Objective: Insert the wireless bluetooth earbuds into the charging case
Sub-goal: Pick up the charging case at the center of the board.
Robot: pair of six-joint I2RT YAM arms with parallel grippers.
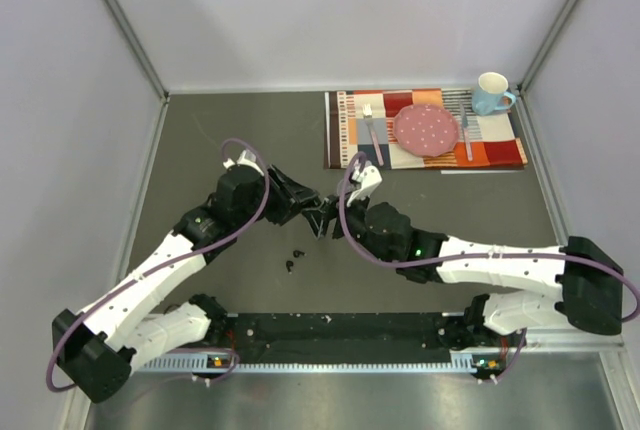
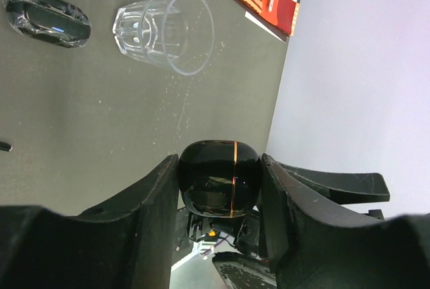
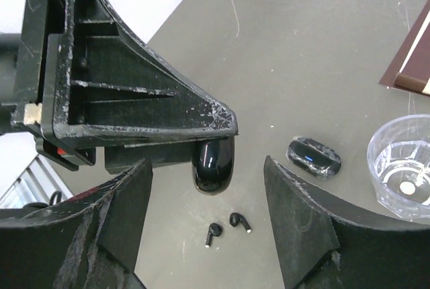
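We find two earbuds (image 3: 213, 234) lying loose and close together on the dark bench (image 3: 322, 47), not quite touching each other and touched by nothing else. Just above them in the right wrist view hangs the charging case (image 3: 213, 164), glossy and black. It is held clear of the bench, pinched across its sides by the left fingers (image 2: 151, 198), which are closed on it. From the left wrist view we look onto the case's end, crossed by a thin orange line, but we cannot say for sure whether its lid is up. The right fingers (image 3: 299, 222) stand spread wide on either side of the case, with a gap on both sides, gripping nothing. From above, the two arms meet tip to tip near the middle of the bench, with the earbuds just nearer the bases. A second black case (image 3: 314, 158) lies flat on the bench near a clear cup (image 3: 403, 168) that stands upright. Farther back on the right lies a striped placemat (image 1: 500, 145) carrying a pink dotted plate (image 1: 426, 129) with a fork (image 1: 371, 130) on its left and a knife on its right. A light blue mug (image 1: 492, 92) stands at the placemat's far corner.
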